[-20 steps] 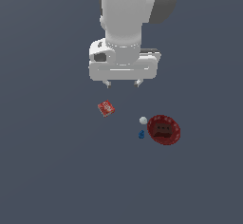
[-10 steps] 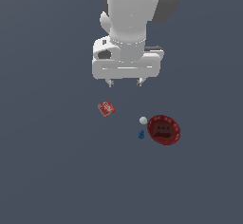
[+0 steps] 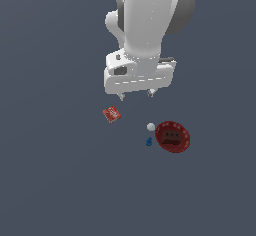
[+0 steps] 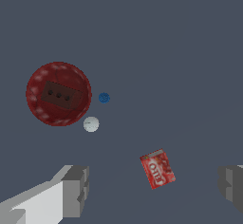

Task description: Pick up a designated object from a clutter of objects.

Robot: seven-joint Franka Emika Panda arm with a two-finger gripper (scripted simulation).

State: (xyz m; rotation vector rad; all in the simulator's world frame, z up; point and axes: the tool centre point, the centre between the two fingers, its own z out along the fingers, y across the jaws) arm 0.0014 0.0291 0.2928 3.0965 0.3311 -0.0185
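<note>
Block (image 4: 60, 95) lies inside the bowl (image 4: 35, 105), flat on its floor, dark brown against the red, with three small dark dots along its top face; that puts it well away from the jaws and off to one side of them, not between them. Gripper (image 3: 135, 95) hangs high over the floor with nothing in it; in the wrist view the two fingers (image 4: 76, 190) stand wide apart at the frame's edges, so the jaws are spread. Nearest to the gap between the jaws is the box (image 4: 157, 169), the wrong item; the ball (image 4: 91, 124) and the blue piece (image 4: 104, 97) sit just beside the bowl, between it and the line of the jaws. By my reading nothing of the task is done yet; left are the move across over the bowl, the descent into it, the grasp and the lift. The bowl's wall may crowd the fingers, as the block looks only a little narrower than the floor it rests on. One finger is cut off by the wrist frame; in the exterior view the hand hides most of both, only the tips showing; there the block (image 3: 171, 137) is a dim dark patch; the box's print cannot be read.
</note>
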